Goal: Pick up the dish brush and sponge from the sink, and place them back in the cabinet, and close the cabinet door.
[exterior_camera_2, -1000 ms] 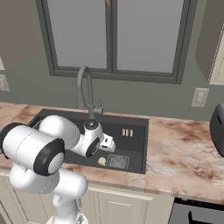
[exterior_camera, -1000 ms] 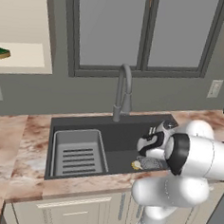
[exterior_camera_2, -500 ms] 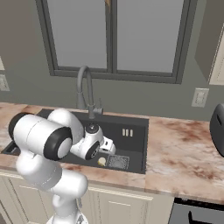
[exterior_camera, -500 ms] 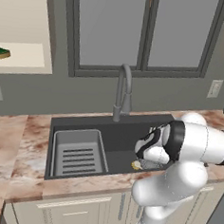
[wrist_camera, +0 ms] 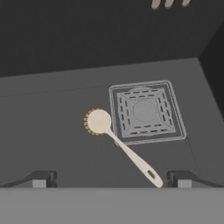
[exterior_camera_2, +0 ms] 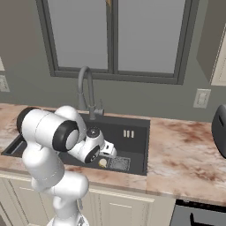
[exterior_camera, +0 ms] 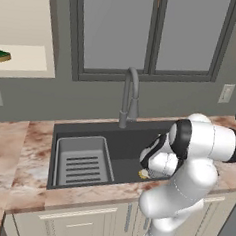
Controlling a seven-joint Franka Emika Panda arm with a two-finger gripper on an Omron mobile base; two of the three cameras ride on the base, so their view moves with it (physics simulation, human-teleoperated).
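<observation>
The dish brush [wrist_camera: 124,148] lies flat on the floor of the black sink [exterior_camera: 133,139], its round cream head [exterior_camera_2: 103,162] beside the square drain grate [wrist_camera: 145,111]. My gripper [wrist_camera: 111,180] hangs open well above the brush's handle, with one fingertip on each side and nothing between them. The hand [exterior_camera_2: 108,150] reaches down over the sink's front right part. The green sponge [exterior_camera: 1,55] rests on the pale shelf of the open cabinet [exterior_camera: 29,63] at the upper left. The cabinet door is out of view.
A ribbed grey drainer tray [exterior_camera: 82,162] fills the sink's left half. The arched faucet [exterior_camera: 129,96] rises behind the basin under the window. Marble counter [exterior_camera_2: 185,154] runs along both sides, with a dark appliance [exterior_camera_2: 220,132] at the far right.
The arm's elbow has swung up and inward while the hand stayed well above the brush. The jaws have stayed open.
</observation>
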